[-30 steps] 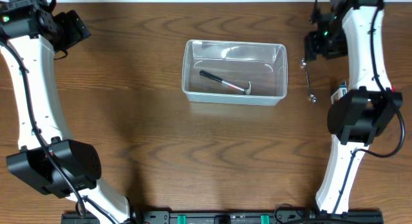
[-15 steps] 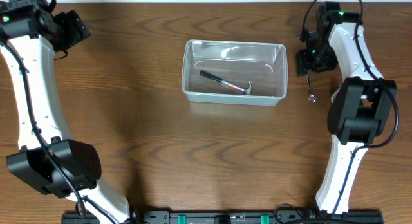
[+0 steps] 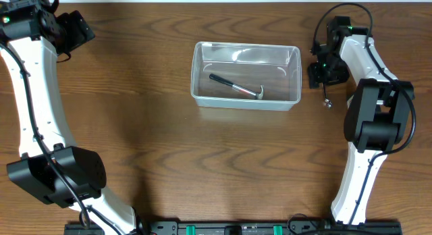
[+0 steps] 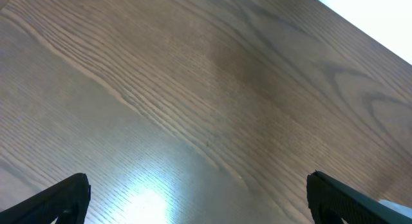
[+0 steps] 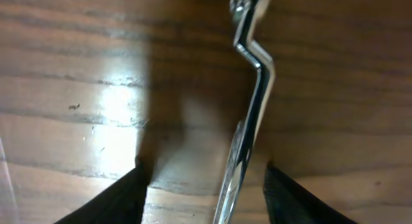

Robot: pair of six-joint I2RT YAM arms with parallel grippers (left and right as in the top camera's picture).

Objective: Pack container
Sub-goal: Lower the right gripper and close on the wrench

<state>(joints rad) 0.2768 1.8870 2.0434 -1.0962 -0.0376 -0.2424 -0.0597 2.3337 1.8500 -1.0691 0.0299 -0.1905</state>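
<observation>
Right gripper (image 5: 206, 185) low over the table (image 3: 169, 147), jaws apart astride the wrench (image 5: 256, 89), bare wood either side. Container (image 3: 244, 102) just left, mid-table (hammer (image 3: 236, 88) inside). Right arm (image 3: 368, 120) doubled back on itself. Left gripper (image 4: 199, 198) spread wide, far-left corner.

Nothing here can be read. I can make out no lettering, number, brand or label on the container (image 3: 244, 104), on the hammer (image 3: 235, 86) lying in it, on the metal tool (image 5: 252, 121) or on the table (image 3: 155, 127).
</observation>
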